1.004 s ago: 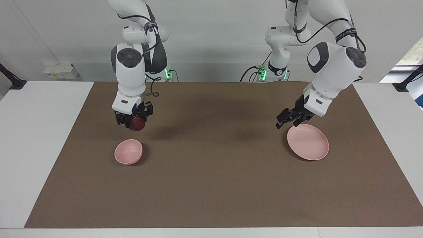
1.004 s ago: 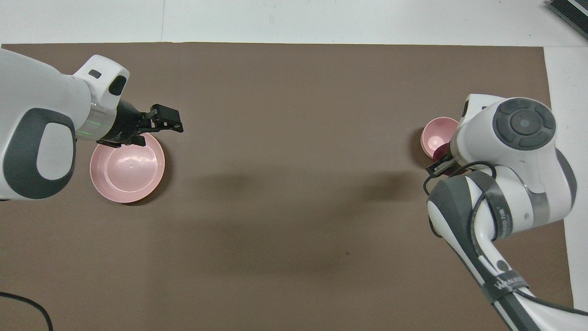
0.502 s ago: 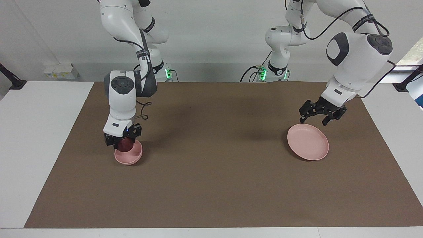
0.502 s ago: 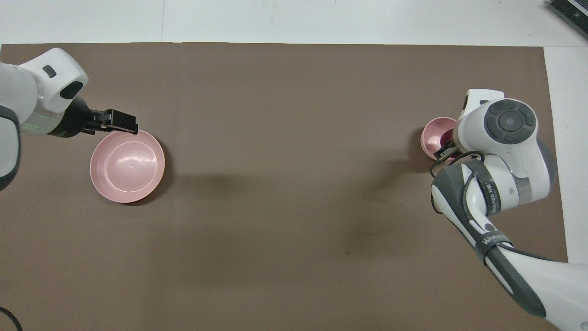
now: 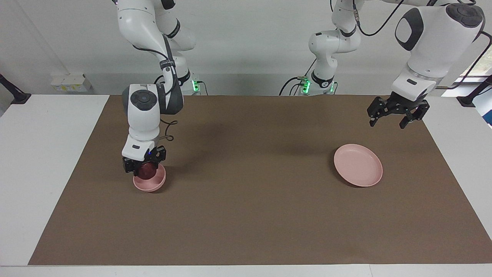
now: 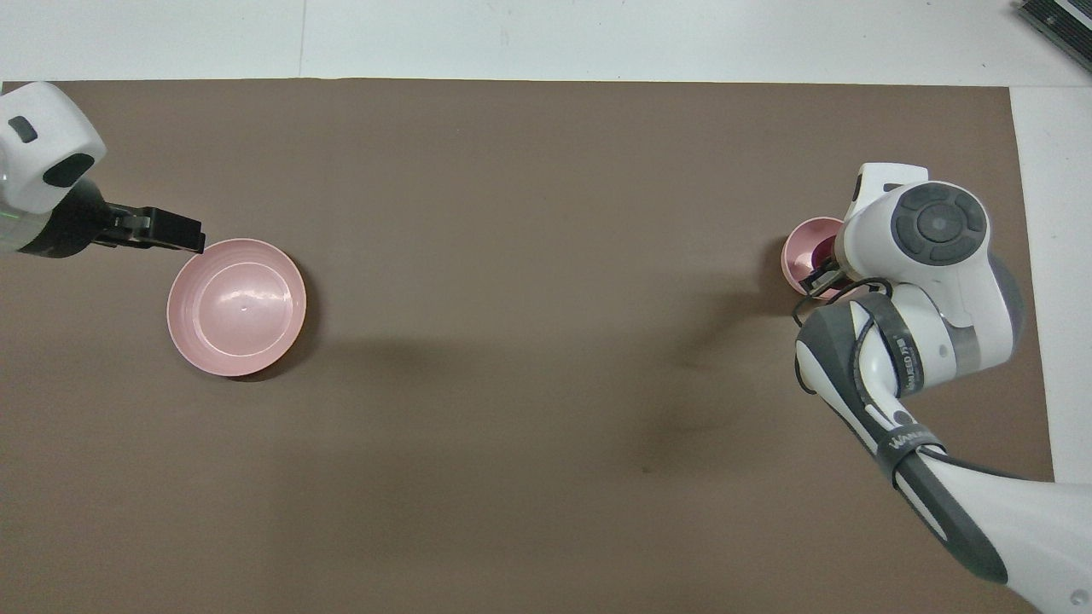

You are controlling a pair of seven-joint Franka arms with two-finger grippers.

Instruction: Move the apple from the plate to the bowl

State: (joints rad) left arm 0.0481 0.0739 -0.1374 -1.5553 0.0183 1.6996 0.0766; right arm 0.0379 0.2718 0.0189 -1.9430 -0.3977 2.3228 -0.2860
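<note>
**Apple lowered into the bowl, not yet let go**

The desk (image 5: 246, 231) carries a brown mat (image 5: 253, 207) that covers most of its top. Toward the left arm's end of it lies the pink plate (image 5: 358, 165), with nothing on it. Toward the right arm's end sits the smaller pink bowl (image 5: 150, 182), well apart from the plate.

The right arm reaches straight down over the bowl. The right pincer (image 5: 144, 166) is clamped on the dark red apple (image 5: 146, 171), which hangs at the bowl's mouth with its lower part already inside the rim. Whether the apple touches the bottom of the bowl cannot be told.

The left arm waits, raised out past the plate toward its own end of the mat. The left pincer (image 5: 396, 115) has its fingers spread wide and holds nothing.

The carry looks nearly finished; what remains is the release and the lift away.

What could go wrong:
- If the apple hangs clear of the bottom when the fingers part, it may bounce or roll against the wall, and the light bowl could rock or tip.
- The fingers reach down by the rim, so opening them might push the bowl sideways.
- A lift before the fingers fully part would drag the apple back out.
</note>
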